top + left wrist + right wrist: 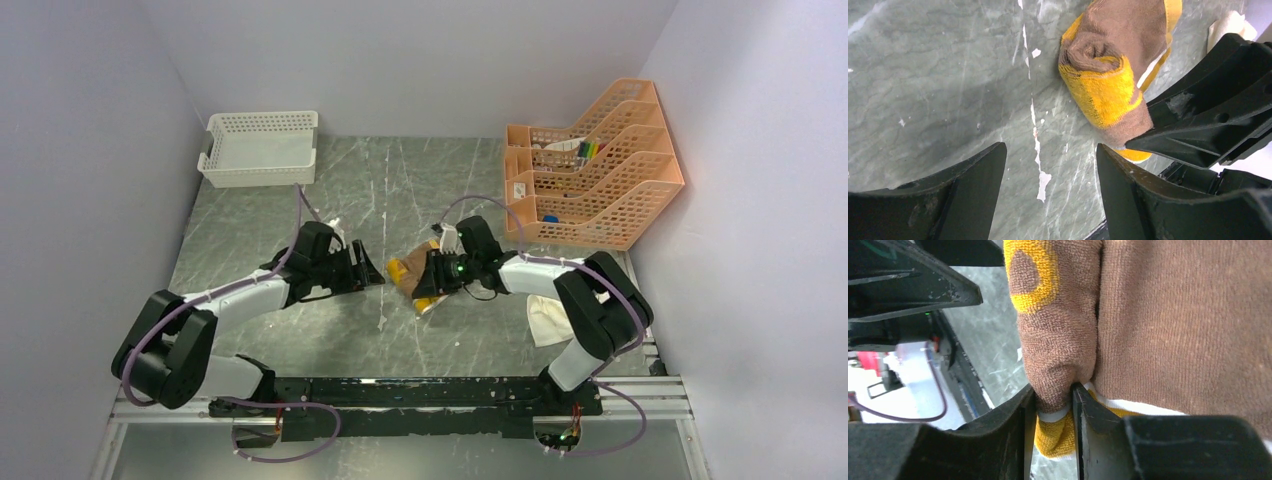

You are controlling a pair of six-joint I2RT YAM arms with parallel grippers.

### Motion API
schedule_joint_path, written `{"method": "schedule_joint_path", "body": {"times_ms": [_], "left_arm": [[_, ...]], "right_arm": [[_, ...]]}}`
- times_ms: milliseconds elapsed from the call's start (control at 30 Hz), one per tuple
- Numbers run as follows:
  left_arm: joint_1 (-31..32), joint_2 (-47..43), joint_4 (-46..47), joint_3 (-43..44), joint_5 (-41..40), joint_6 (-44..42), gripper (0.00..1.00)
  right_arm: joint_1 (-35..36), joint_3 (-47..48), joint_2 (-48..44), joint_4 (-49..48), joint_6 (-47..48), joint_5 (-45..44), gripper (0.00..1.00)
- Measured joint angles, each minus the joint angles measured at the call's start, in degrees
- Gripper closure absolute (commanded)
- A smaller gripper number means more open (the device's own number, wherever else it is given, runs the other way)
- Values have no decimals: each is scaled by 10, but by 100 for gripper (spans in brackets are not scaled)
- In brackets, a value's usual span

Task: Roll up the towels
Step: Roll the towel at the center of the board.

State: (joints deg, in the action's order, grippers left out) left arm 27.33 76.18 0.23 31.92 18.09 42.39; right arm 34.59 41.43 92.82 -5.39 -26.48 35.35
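Observation:
The mustard-yellow and brown towel [413, 273] lies mid-table, partly rolled, with its rolled end [1100, 82] toward my left gripper and a flat part [1173, 325] still spread out. My right gripper [1054, 401] is shut on the near end of the roll, and brown and yellow cloth is squeezed between its fingers. It reaches in from the right in the top view [432, 281]. My left gripper [1050, 152] stands open just left of the roll [376, 272], with only bare table between its fingers. The cream towel [547, 318] lies crumpled under my right arm.
A white lattice basket [260, 148] sits at the back left. At the back right stands an orange tiered file rack [596, 165] holding small items. The grey marbled tabletop [260, 230] has white scratches, and walls close in on three sides.

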Motion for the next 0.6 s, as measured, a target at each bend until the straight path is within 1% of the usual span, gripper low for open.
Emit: {"method": "schedule_joint_path", "body": {"times_ms": [200,333,467,500,567,600], "left_arm": [[10,38,36,3,11,0,24],[23,77,53,18,17,2,25],[27,96,75,29,21,7,25],[28,99,81,30,21,9,25],[28,104,89,34,23,11,26],[28,107,92,35,24,12,26]], "right_arm": [[-38,-48,9,-82,-68,90,68],[-43,-72,37,-136,-110,122,67],[-47,-79,54,-164,-132,137,67],[-48,-79,56,-171,-136,139,68],[-51,-79,57,-178,-141,141,75],[-52,-79,58,-180,-143,141,77]]}}
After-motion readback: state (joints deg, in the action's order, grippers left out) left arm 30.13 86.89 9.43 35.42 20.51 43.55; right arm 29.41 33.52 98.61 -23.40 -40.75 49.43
